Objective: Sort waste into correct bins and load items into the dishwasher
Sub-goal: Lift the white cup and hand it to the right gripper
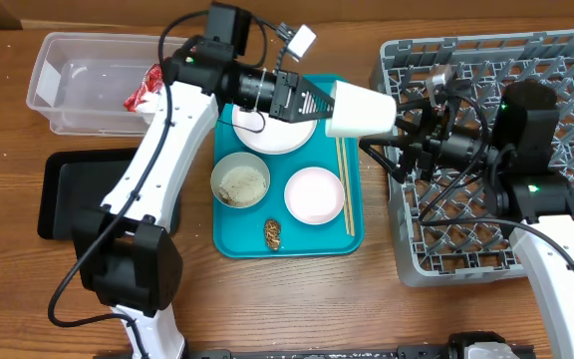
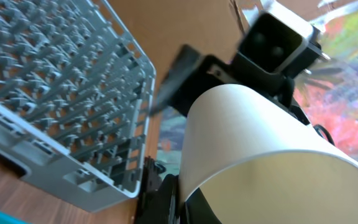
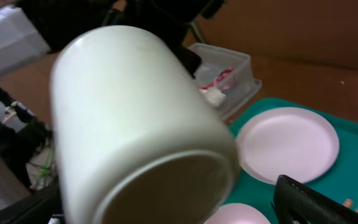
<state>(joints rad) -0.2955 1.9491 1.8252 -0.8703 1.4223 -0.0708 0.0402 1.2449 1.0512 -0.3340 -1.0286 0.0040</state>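
My left gripper (image 1: 317, 103) is shut on the rim of a white cup (image 1: 360, 108), holding it on its side over the teal tray's right edge, with one finger inside the cup (image 2: 247, 143). My right gripper (image 1: 395, 125) stands open at the cup's base, its fingers either side of it. In the right wrist view the cup (image 3: 142, 112) fills much of the frame's left and middle, with one black finger (image 3: 316, 199) beside it. The grey dishwasher rack (image 1: 399, 229) stands just to the right. The red-and-white wrapper (image 1: 145, 92) lies in the clear tub (image 1: 68, 85).
On the teal tray (image 1: 352, 239) lie a white plate (image 1: 267, 135), a bowl with rice (image 1: 240, 180), a pink plate (image 1: 314, 194), chopsticks (image 1: 345, 184) and a brown lump (image 1: 273, 232). A black tray (image 1: 68, 194) sits at the left.
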